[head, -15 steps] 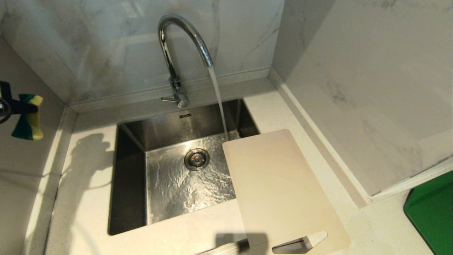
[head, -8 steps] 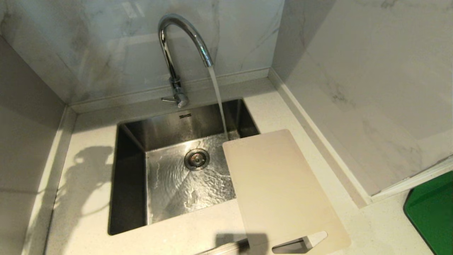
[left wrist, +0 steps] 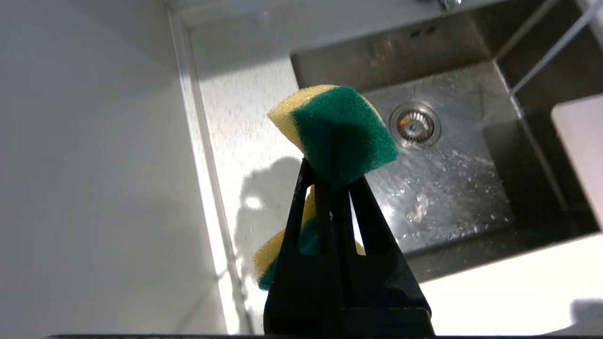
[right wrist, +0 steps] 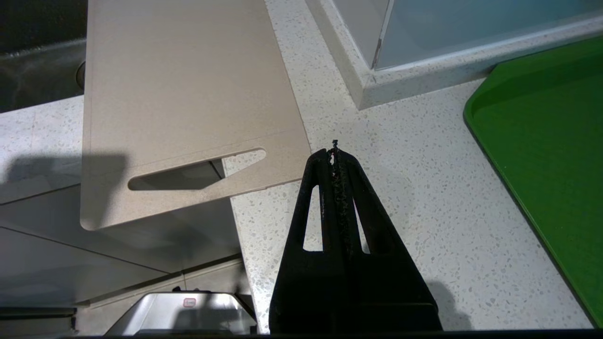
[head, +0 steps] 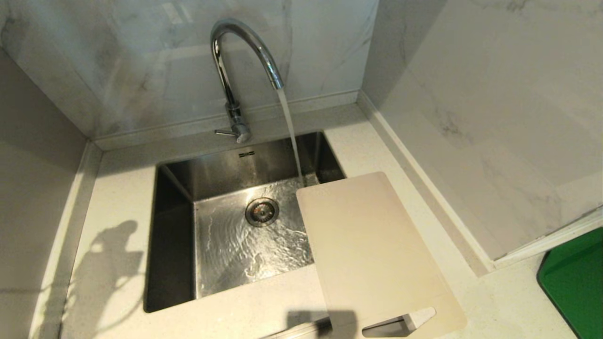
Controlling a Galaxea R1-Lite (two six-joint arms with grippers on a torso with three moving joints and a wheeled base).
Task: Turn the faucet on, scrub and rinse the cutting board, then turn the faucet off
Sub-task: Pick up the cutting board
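Left gripper [left wrist: 332, 181], clamped on a yellow-and-green scouring sponge [left wrist: 337, 129], has left the head view since a second ago, its shadow sliding nearer along the counter; chrome gooseneck faucet [head: 240, 56] running; cream plastic cutting board [head: 372, 249] overhanging the steel sink [head: 169, 254], scrubbing seemingly pending; right gripper [right wrist: 335, 155] closed, empty.

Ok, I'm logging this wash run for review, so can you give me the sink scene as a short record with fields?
faucet: running, stream falls into the sink
cutting board: lies flat over the sink's right edge and the countertop, handle slot toward the robot, overhanging the counter's front edge
left hand: shut on a yellow-green sponge, above the counter left of the sink
right hand: shut, empty, over the countertop beside the board's handle end
green tray: far right on the countertop
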